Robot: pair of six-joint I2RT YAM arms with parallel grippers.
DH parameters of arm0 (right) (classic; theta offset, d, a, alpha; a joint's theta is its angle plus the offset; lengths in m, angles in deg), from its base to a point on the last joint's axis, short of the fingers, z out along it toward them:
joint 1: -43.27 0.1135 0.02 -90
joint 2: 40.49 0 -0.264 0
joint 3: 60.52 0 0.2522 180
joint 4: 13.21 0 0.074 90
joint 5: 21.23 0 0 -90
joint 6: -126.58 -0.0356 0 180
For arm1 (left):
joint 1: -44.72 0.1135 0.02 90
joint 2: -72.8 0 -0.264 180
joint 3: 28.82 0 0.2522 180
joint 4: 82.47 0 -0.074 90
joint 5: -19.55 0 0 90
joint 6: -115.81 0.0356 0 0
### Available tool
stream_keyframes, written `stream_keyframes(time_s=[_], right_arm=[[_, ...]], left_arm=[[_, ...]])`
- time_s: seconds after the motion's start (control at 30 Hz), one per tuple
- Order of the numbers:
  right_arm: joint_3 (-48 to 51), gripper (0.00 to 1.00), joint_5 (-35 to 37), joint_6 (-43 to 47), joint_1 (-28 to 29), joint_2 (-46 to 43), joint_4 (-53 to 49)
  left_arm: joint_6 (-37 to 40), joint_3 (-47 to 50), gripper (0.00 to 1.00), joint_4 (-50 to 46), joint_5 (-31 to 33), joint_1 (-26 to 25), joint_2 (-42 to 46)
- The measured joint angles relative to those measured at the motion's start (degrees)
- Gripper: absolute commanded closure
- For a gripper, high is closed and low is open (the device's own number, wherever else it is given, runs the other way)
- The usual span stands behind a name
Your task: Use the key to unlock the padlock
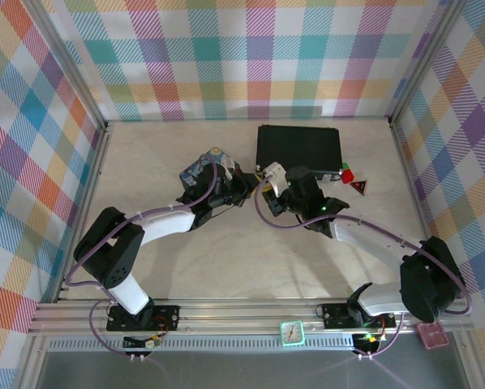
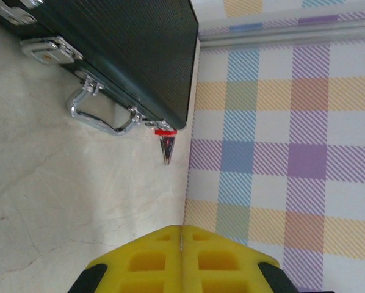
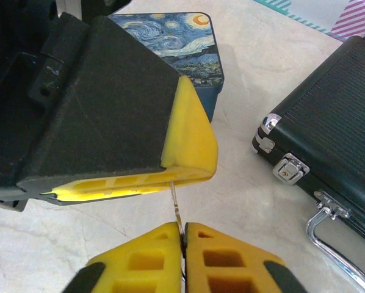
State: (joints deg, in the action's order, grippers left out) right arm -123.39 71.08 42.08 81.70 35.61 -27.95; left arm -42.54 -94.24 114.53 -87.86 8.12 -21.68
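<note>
1. Table (image 1: 226, 267): pale marbled top, plaid walls on three sides.

2. Left arm (image 1: 145, 231): runs from the lower left of the top view up toward frame centre.

3. Starry-night tin (image 3: 170, 30): blue, lid painted with swirls. Sits left of centre in the top view, just beside the left wrist. Upper middle of the right wrist view, behind the left end effector.

4. Left end effector (image 2: 181, 237): bottom centre of its own wrist view, yellow pads pressed together along a straight seam. A thin pale line shows in the seam, and I cannot tell what it is. In the right wrist view it is the large black block with yellow pads at upper left.

5. Key (image 3: 176, 204): a thin silver strip at lower centre of the right wrist view. It stands nearly upright, its lower end between the right end effector's slightly open pads and its upper end meeting the lower edge of the left end effector's yellow pad.

6. Right end effector (image 3: 184, 239): bottom centre of its wrist view, yellow pads slightly open around the key. In the top view it meets the left end effector tip to tip at frame centre.

7. Small clock (image 1: 292, 332): green-framed, on the rail at the lower edge.

8. Black case (image 1: 299, 147): closed and lying flat, upper centre-right of the top view. Silver latch (image 3: 290, 168) and silver handle (image 3: 332, 235) on its near side.

9. Red and green pieces (image 1: 347, 173): just beside the case's right end, with a dark triangle (image 1: 358, 186) next to them.

10. Pink item (image 1: 431, 334): lower right, by the right arm's base.
</note>
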Motion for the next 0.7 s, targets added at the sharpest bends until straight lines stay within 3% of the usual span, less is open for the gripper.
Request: stream_keyframes(time_s=[0.13, 0.37, 0.7], right_arm=[[-0.02, 0.70, -9.60, -4.96, -4.20, -4.39, -0.83], [-0.02, 0.60, -28.24, -16.09, -16.39, -8.17, 1.57], [0.79, 0.56, -46.23, -26.69, -18.99, -4.57, 11.87]], left_arm=[[7.10, -0.28, 1.00, 2.97, -2.03, 1.09, 0.00], [15.08, -1.57, 1.00, 13.20, -12.46, 4.63, 0.00], [19.34, -0.68, 1.00, 20.35, -22.49, 4.87, 0.04]])
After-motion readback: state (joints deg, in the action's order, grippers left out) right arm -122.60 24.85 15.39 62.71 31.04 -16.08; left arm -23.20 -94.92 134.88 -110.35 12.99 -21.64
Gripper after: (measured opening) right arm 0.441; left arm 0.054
